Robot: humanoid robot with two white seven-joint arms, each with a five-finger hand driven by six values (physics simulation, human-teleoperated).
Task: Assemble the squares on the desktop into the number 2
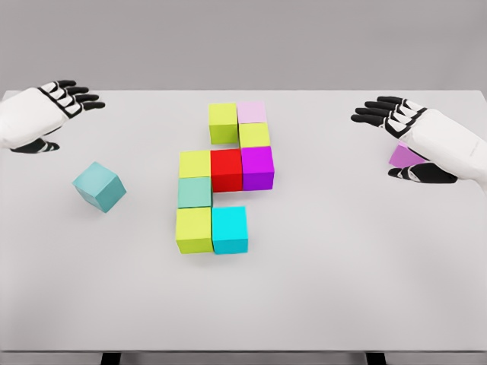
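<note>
Coloured cubes sit joined at the middle of the white table [319,289]. A yellow-green cube [223,122] and a pale pink cube [252,112] form the top row, with another yellow-green cube [255,135] below the pink one. The middle row holds a yellow-green cube [195,163], a red cube [226,169] and a purple cube [257,167]. A teal-green cube [195,192] lies under it, then a yellow-green cube [194,230] beside a cyan cube [230,229]. A loose teal cube [99,186] lies tilted at the left. My left hand [65,96] hovers open at the far left. My right hand [388,114] hovers open, partly hiding a violet cube [403,156].
The table's front edge runs along the bottom of the view, its back edge just behind the hands. Dark table legs show below the front edge.
</note>
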